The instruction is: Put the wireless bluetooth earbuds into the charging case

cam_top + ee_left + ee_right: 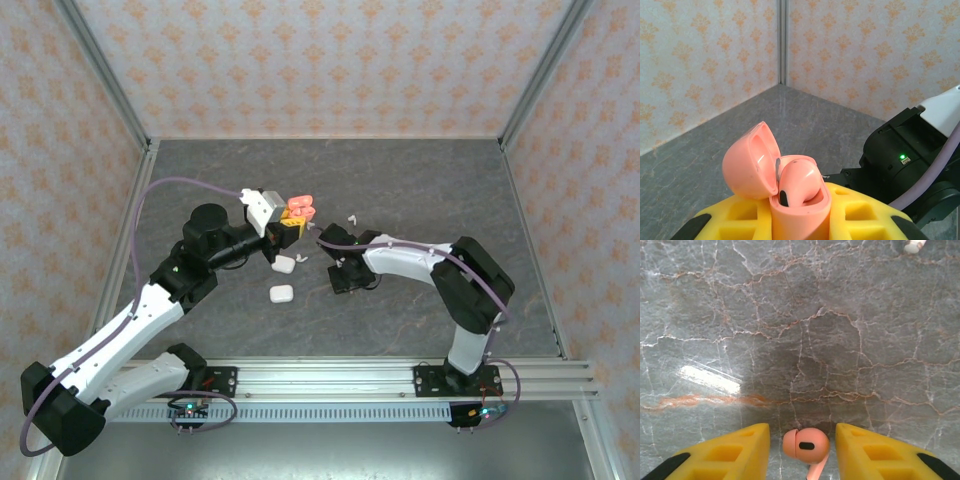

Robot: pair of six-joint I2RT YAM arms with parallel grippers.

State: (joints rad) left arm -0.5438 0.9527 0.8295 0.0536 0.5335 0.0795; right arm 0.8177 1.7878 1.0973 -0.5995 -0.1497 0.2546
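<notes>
Coral-pink charging case (800,212) stands clamped between the yellow fingers of the left gripper (289,226), its lid (749,161) swung open and a seated earbud (799,179) in one well. The right gripper (802,439) straddles the second earbud (806,445) on the grey table (790,340), near the case. Its jaws are still open on either side of the bud. The step in hand is grasping this bud from the table. Next it needs turning stem-down over the empty well, then a gentle lowering.
</notes>
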